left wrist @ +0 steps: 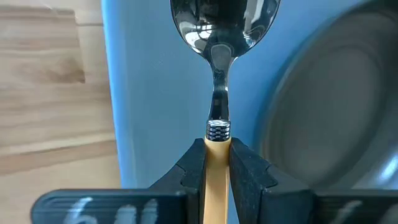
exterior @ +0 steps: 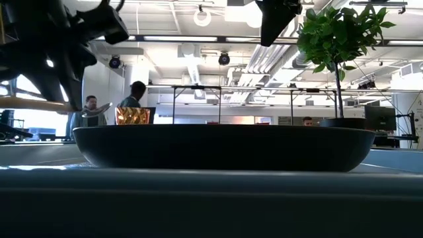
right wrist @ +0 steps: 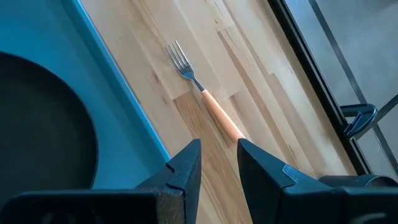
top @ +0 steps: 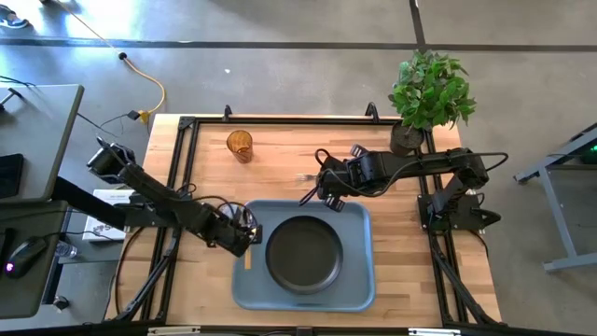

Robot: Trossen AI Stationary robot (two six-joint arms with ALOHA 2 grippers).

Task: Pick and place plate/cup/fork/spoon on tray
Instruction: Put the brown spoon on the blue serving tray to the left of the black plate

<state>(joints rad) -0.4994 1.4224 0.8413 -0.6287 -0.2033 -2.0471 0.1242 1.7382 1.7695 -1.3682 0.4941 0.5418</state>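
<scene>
Left hand (left wrist: pixel 217 163) is clamped on the spoon (left wrist: pixel 217 74) by its smooth pale-orange handle, shiny oval bowl out over the blue-grey tray (top: pixel 359 224) at lower centre. The round matte black plate (top: pixel 304 253) sits in the tray. Right hand (right wrist: pixel 219 163), fingers parted and empty, hovers over the wood-grain bench (top: pixel 280 159) near the slim fork (right wrist: pixel 204 93). The amber cup (top: pixel 240 145) stands upper left.

The tray (top: pixel 359 289) lies at the table's (top: pixel 201 159) near middle, with the plate (top: pixel 304 254) in it. The spoon (left wrist: pixel 217 74) is over the tray's left edge, just left of the plate, held by the left gripper (top: pixel 244 235). The fork (right wrist: pixel 205 93) lies on the table just behind the tray, below the right gripper (top: pixel 322 189). The cup (top: pixel 240 146) stands farther back left, and a plant (top: pixel 429 93) stands at the back right corner.
</scene>
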